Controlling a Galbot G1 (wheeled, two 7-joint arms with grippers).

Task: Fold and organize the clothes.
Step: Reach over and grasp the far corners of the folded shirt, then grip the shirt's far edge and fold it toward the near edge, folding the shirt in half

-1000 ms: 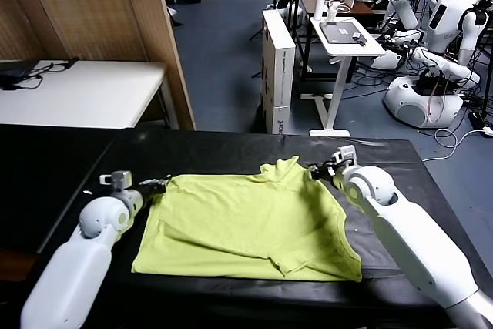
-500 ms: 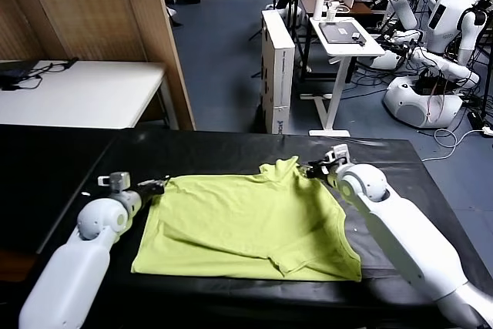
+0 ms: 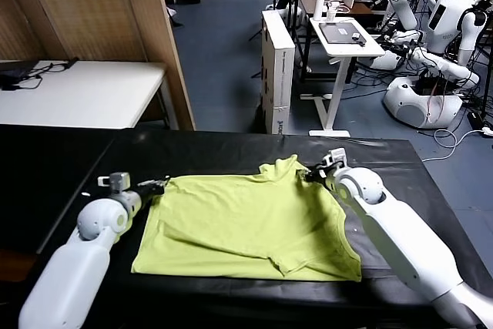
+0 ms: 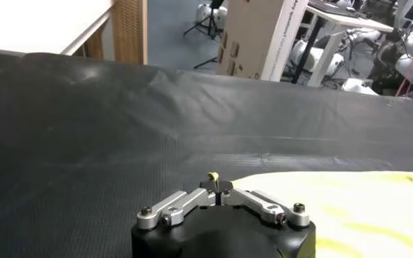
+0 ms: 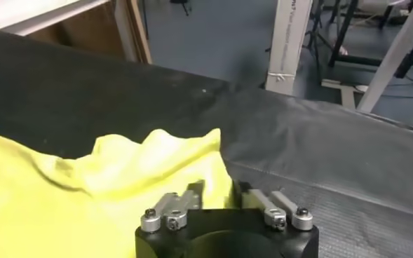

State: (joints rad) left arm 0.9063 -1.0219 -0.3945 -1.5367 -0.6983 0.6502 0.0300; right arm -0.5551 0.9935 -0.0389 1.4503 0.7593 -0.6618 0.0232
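Note:
The lime yellow-green T-shirt (image 3: 246,221) lies spread, partly folded, on the black table (image 3: 69,167). My left gripper (image 3: 159,185) is at the shirt's far left corner. It is shut, and in the left wrist view a small tuft of the T-shirt (image 4: 360,203) sticks up between the tips of the left gripper (image 4: 217,184). My right gripper (image 3: 308,175) is at the far right edge, beside the raised sleeve. In the right wrist view the right gripper (image 5: 220,193) is nearly shut, with the edge of the T-shirt (image 5: 66,203) lying between its fingers.
Beyond the table's far edge stand an upright cardboard box (image 3: 279,67) and a white side table (image 3: 347,36). Other robots (image 3: 431,44) are at the back right. A white desk (image 3: 77,94) and a wooden panel (image 3: 100,13) are at the back left.
My right gripper has moved only a little, at the shirt's edge by the sleeve. The left arm and the shirt have stayed put.

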